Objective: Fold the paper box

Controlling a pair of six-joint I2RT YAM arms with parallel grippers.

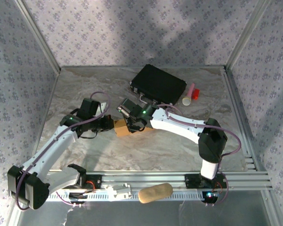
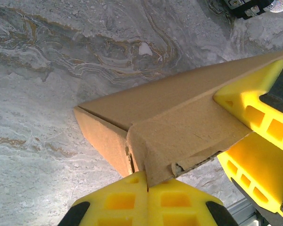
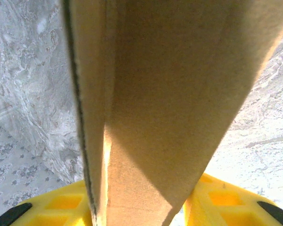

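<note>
The paper box (image 1: 121, 128), tan cardboard and partly folded, is held just above the marbled table between both arms. My left gripper (image 1: 109, 125) reaches it from the left. In the left wrist view that gripper (image 2: 147, 186) is shut, its yellow fingers pinching the corner of a flap of the paper box (image 2: 179, 108). My right gripper (image 1: 132, 123) comes in from the right. Its yellow fingers (image 2: 254, 141) straddle the box's far end. In the right wrist view, the right gripper (image 3: 141, 209) has a finger on each side of a box panel (image 3: 170, 94).
A black case (image 1: 158, 84) lies at the back of the table, with a pink and a white cylinder (image 1: 191, 94) beside it on the right. A tan oblong object (image 1: 155, 193) rests on the front rail between the arm bases. Patterned walls enclose the table.
</note>
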